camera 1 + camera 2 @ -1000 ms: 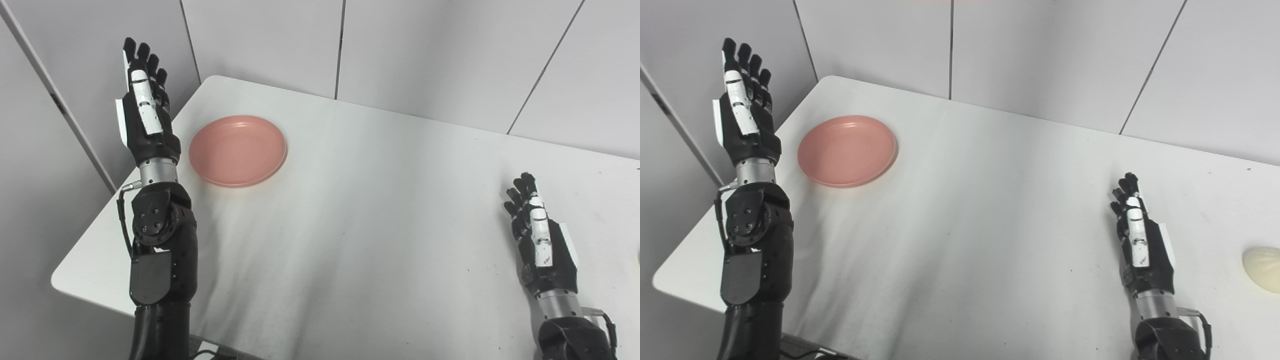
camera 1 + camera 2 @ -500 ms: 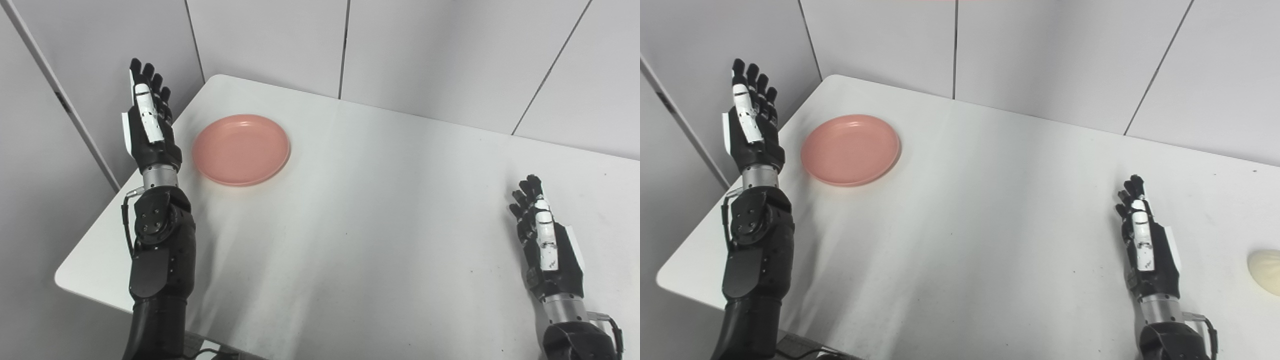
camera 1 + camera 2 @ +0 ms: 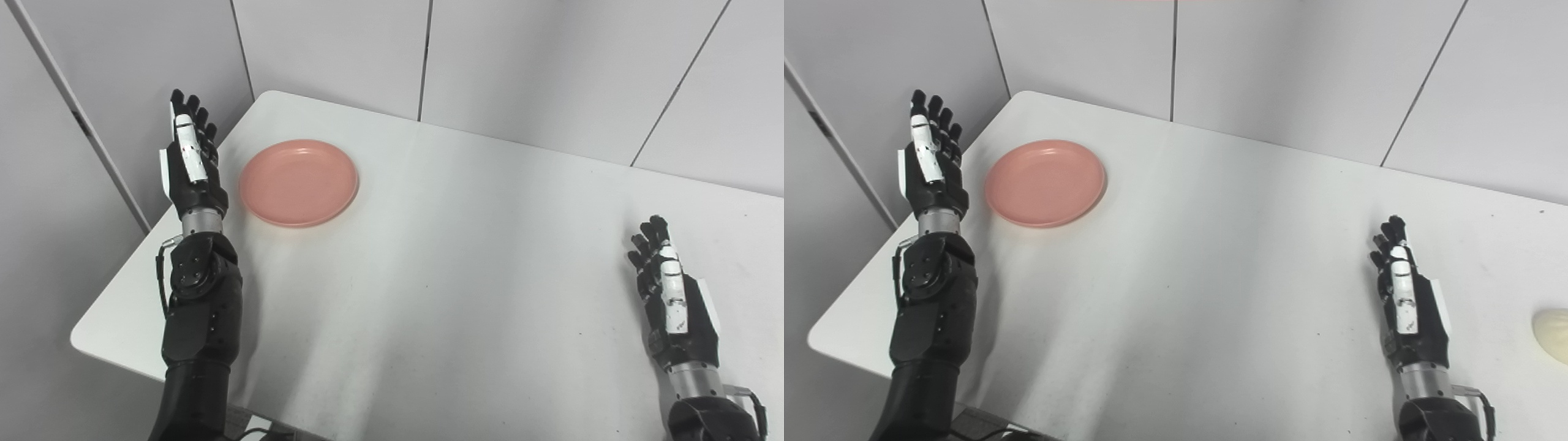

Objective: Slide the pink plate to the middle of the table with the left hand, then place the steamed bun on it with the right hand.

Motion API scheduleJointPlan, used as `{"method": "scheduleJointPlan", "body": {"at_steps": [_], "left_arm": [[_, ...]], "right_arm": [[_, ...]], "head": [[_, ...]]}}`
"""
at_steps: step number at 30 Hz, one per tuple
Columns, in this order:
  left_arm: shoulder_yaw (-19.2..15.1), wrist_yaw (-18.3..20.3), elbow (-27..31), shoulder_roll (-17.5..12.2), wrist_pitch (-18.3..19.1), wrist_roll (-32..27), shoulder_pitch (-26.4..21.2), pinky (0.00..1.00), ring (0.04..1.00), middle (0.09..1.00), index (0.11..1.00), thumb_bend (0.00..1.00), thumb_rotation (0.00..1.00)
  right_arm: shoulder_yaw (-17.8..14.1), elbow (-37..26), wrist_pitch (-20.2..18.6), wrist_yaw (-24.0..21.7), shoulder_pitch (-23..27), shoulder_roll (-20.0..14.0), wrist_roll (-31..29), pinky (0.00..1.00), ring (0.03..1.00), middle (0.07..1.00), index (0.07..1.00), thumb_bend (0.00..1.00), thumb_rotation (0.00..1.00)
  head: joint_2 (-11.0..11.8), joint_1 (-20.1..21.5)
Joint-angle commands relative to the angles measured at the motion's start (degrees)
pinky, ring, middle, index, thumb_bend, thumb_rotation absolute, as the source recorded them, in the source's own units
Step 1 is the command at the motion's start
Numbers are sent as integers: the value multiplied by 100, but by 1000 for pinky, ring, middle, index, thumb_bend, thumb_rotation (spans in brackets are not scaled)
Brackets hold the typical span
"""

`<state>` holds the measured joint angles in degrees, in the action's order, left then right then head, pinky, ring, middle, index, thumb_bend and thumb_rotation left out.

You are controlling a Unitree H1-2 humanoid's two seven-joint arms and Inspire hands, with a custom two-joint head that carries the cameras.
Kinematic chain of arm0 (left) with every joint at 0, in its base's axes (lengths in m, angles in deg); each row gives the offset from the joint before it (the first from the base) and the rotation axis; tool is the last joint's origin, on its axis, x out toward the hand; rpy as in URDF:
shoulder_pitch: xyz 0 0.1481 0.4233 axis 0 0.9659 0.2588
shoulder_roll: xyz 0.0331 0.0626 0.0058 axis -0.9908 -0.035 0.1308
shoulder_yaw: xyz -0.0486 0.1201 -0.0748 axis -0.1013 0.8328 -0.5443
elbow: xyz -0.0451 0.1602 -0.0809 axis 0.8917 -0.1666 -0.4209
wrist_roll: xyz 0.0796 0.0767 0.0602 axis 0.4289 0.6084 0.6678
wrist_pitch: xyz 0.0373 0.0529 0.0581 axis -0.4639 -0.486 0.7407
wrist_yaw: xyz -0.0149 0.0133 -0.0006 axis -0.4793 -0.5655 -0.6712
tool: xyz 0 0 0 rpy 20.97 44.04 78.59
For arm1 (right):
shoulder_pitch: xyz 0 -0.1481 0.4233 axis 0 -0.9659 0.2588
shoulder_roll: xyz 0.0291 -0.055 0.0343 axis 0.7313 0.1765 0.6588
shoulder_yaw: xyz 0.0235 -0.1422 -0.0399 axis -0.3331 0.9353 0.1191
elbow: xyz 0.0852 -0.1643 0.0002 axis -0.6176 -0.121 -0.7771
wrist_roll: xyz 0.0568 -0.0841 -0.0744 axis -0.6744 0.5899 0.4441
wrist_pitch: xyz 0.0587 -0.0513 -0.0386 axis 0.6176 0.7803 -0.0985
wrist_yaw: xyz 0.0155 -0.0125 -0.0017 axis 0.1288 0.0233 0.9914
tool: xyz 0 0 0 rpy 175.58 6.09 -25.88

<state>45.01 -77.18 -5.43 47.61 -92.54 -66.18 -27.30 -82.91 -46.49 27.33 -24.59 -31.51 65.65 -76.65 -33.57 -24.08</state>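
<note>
I see the pink plate (image 3: 299, 182) lying flat on the white table (image 3: 441, 263), close to the table's far left corner and well off from its middle. Nothing lies on the plate. My left hand (image 3: 191, 162) is raised just beside the plate's left edge, over the table's left rim, apart from the plate as far as I can tell. Its fingers (image 3: 185, 116) are stretched out straight, held close side by side and pointing away from me, holding nothing. The black forearm below it runs down over the near left part of the table.

Far to the plate's right, across a wide bare stretch of tabletop, my right hand (image 3: 1409, 300) sits low over the table near its near right part. Its fingers (image 3: 1389, 236) are likewise extended and holding nothing. Further right of that hand, the pale steamed bun (image 3: 1551, 327) rests on the table, cut by the edge of the right eye view.
</note>
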Motion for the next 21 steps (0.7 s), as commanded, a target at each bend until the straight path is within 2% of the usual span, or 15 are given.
{"method": "scheduleJointPlan", "body": {"at_steps": [1, 16, 21], "left_arm": [[-17, 1, 63, -165, -124, 4, -230, 1000, 1000, 996, 1000, 435, 1000], [34, -4, -348, -215, 116, -70, -223, 1000, 989, 985, 1000, 435, 1000], [106, 151, -639, -320, 180, -99, -219, 1000, 986, 982, 997, 434, 1000]], "right_arm": [[-38, 159, -3, -39, -368, 7, -63, 1000, 1000, 1000, 1000, 120, 1000], [-44, 78, -16, 30, -382, 25, 7, 1000, 1000, 1000, 1000, 117, 1000], [-49, 59, -24, 42, -388, 38, 12, 1000, 1000, 1000, 1000, 115, 1000]], "head": [[-3, -1], [-24, 13], [-15, 23]]}}
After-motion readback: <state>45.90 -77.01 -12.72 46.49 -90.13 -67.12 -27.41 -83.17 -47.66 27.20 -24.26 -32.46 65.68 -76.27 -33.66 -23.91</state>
